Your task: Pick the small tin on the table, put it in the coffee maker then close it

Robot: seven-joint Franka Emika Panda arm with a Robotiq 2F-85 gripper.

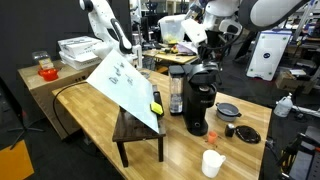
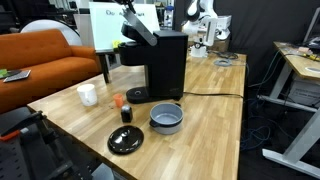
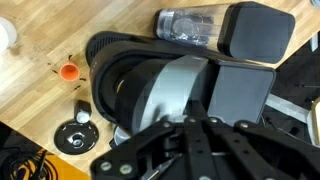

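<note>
Gripper hangs directly over the rounded hinged top of the coffee maker, which stands upright on the table. In the wrist view its dark linkage fills 6 o'clock, with the silvery dome of the top just beyond it. Finger spacing: shut. Small tin: not found with certainty, neither on the boards nor in the fingers. 1 small orange-topped item lies at 9 o'clock of the machine, too small to identify. A clear jar stands just beside the machine at 12 o'clock, and a round black lid lies at 8 o'clock. Judgement: the arm sits above the top because a downward press shuts it, so the closing step is likely in hand. Whether the tin is loaded is hidden.
</note>
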